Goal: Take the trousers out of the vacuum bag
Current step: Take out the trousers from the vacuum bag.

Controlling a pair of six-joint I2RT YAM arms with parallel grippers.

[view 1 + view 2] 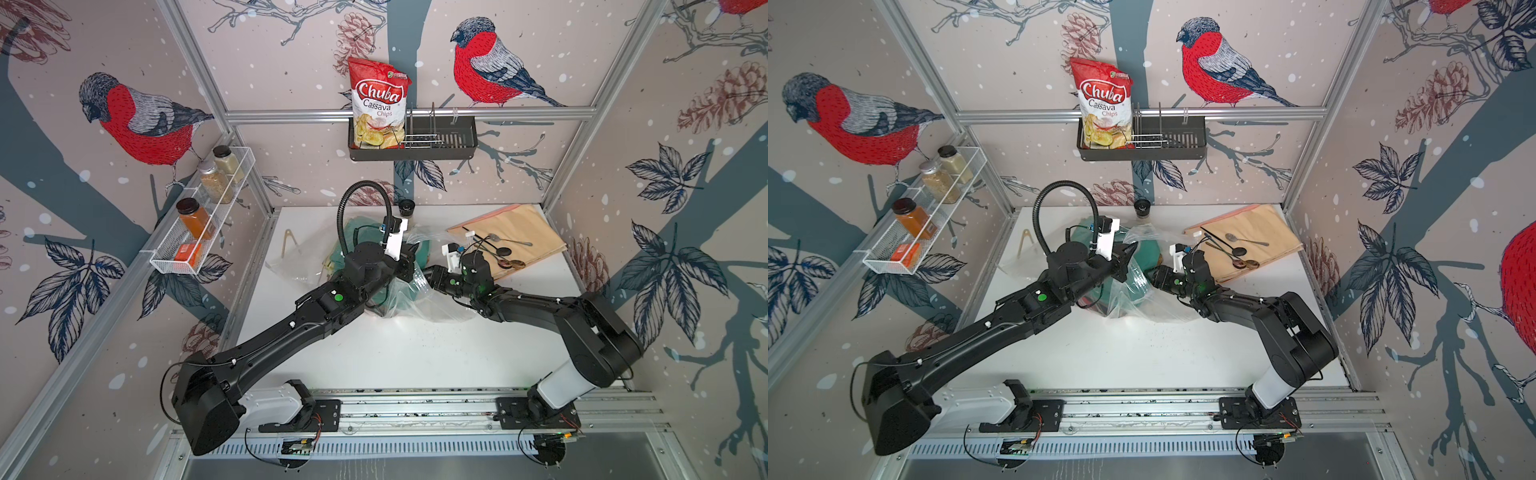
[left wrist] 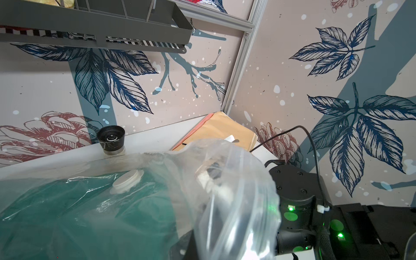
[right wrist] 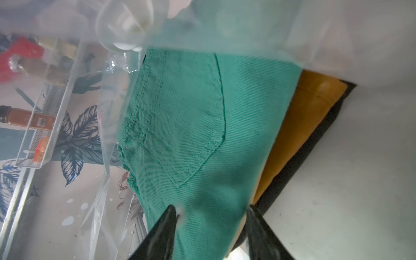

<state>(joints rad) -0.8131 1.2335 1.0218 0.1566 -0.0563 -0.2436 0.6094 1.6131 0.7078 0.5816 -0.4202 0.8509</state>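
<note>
In both top views the left arm (image 1: 291, 328) and vacuum bag (image 1: 440, 309) hide most of the trousers (image 1: 401, 297), and the left gripper (image 1: 411, 259) jaws vanish in its folds. In the right wrist view the right gripper (image 3: 211, 213) runs off the edge and the valve (image 3: 126, 24) is blurred.

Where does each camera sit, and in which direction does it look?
Top views: high over the robot's base, looking down on the table; left arm and right arm both show.
Left wrist: on the left arm, looking across the vacuum bag to the far corner; the right arm's wrist shows.
Right wrist: inside the bag, facing the trousers; the right gripper shows.
Shared: both wrist views show the teal trousers and the bag.
</note>
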